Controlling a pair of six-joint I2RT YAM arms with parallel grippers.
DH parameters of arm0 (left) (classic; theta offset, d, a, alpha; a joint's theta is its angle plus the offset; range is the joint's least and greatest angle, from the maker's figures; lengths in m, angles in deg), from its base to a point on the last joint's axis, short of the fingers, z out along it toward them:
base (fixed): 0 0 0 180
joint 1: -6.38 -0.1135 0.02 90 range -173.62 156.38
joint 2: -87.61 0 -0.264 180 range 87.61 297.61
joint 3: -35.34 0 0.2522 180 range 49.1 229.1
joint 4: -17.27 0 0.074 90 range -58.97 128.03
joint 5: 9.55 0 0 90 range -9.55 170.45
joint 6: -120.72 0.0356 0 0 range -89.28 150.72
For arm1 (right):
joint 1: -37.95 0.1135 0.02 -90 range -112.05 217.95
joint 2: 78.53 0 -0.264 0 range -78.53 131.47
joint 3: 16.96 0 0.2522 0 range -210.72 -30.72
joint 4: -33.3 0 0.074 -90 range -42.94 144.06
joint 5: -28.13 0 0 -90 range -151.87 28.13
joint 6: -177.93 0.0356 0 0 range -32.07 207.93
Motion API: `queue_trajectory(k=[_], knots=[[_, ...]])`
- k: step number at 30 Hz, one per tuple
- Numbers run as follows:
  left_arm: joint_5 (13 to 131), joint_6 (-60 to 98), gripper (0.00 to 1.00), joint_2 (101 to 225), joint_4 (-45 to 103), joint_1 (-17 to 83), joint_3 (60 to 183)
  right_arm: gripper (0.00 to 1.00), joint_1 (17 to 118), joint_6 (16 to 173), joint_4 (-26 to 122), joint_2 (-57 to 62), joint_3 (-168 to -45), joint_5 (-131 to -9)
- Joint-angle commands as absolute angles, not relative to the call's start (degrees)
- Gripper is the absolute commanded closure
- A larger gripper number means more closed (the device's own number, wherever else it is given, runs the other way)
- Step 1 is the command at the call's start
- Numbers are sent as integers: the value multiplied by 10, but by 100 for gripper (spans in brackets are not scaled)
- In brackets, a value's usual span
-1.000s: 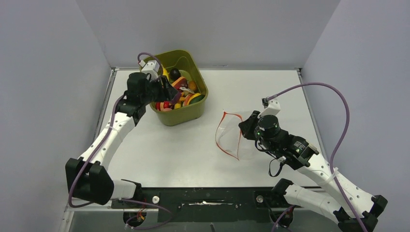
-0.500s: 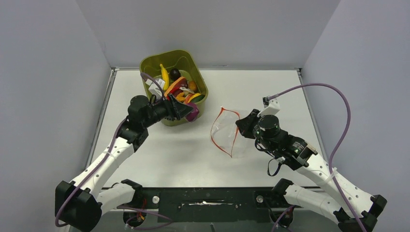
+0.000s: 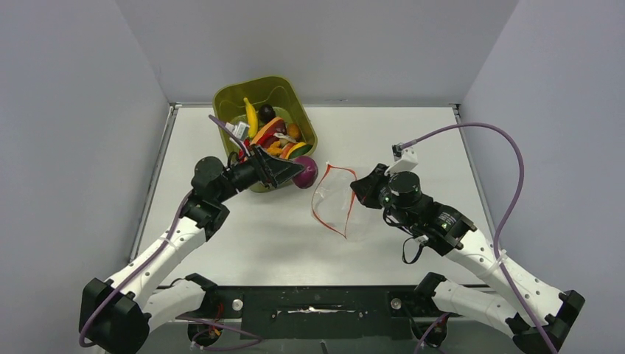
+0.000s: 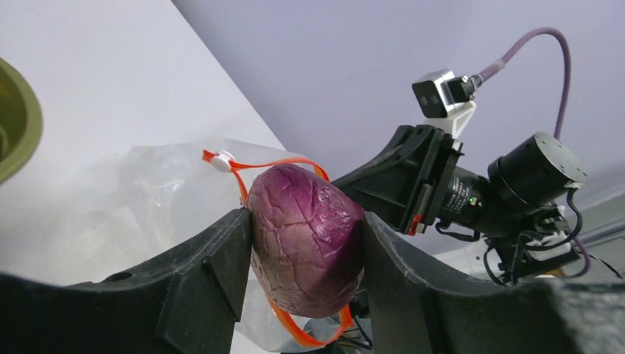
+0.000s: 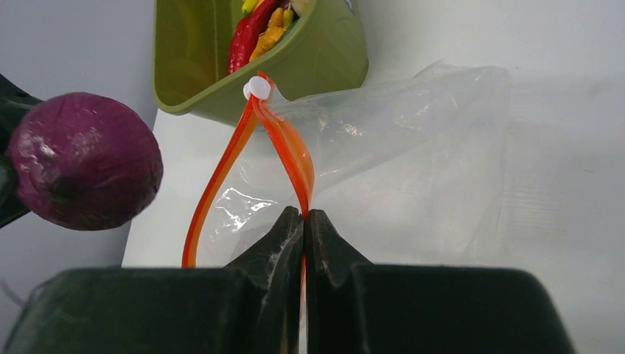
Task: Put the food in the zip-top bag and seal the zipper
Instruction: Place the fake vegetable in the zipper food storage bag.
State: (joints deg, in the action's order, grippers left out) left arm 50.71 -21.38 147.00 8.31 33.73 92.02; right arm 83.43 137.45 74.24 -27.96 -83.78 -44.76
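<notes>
Hanging between the bin and the bag, the purple round piece (image 4: 306, 240) is off the surface (image 3: 258, 228), near the bag's mouth but not yet inside it. The left pincer (image 3: 295, 174) is clamped on it, one dark finger pressed to each flank at about its widest part. It looks like a hard, light toy with a glossy, crackled skin. Because it is rounded it could squirt out of a loose squeeze, so a hold across the middle seems the safe one.

The zip-top bag (image 5: 413, 147) is thin, clear and floppy, with no stiffness of its own. The zipper (image 5: 287, 151), the red-orange strip along the mouth, is probably the only firm place to take it. The right pincer (image 5: 304, 221) has done so, its fingers pressed together on one lip of that strip. The other lip bows away, so the mouth stands as an open loop facing the purple piece. A white slider tab (image 5: 258, 88) sits at the far end of the strip. The bag's body trails back onto the surface.

The rest of the food (image 3: 269, 133), a yellow banana, red peppers and orange and green slices, lies heaped in the olive-green bin (image 3: 221, 97) at the back. The opening is narrow and soft, so the piece likely needs a centred drop.
</notes>
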Motion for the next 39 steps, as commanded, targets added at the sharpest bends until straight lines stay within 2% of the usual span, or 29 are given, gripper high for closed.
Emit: queue_trajectory(k=[1, 13, 17, 21, 30, 39], knots=[[491, -255, 74, 1469, -12, 356, 909, 100, 838, 1372, 677, -277, -843, -464], [504, -311, 75, 1498, -112, 408, 881, 100, 838, 1379, 663, -255, -847, -484], [512, -285, 75, 1504, -84, 417, 883, 100, 839, 1383, 660, -256, -851, -488], [550, -210, 75, 1506, 17, 422, 896, 100, 839, 1380, 655, -261, -855, -502], [590, -141, 74, 1506, 96, 432, 903, 100, 843, 1385, 602, -263, -830, -565], [608, -120, 71, 1506, 152, 432, 928, 100, 847, 1391, 597, -251, -824, -529]])
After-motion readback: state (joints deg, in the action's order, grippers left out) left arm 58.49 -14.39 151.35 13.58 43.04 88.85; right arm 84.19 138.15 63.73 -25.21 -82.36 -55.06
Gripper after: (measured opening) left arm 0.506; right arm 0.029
